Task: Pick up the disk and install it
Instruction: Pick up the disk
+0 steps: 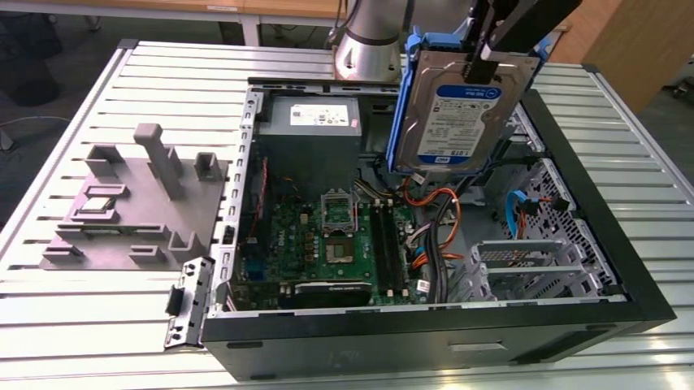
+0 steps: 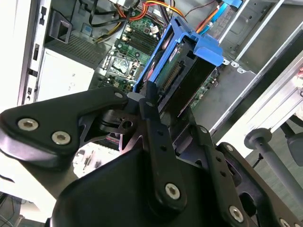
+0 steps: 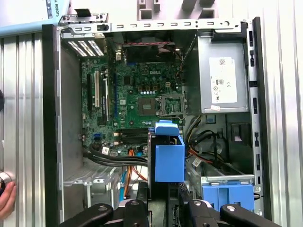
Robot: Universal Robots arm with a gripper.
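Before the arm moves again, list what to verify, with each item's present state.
1. Grip: ok. The gripper is shut on the disk, which is held on edge.
2. Case open: ok. The motherboard is exposed.
3. Disk lifted above the case: ok in the exterior view.
4. Cables under the disk: cannot tell the clearance.
5. Drive cage free: cannot tell.
6. People clear: not ok. A hand is beside the case in the first wrist view.
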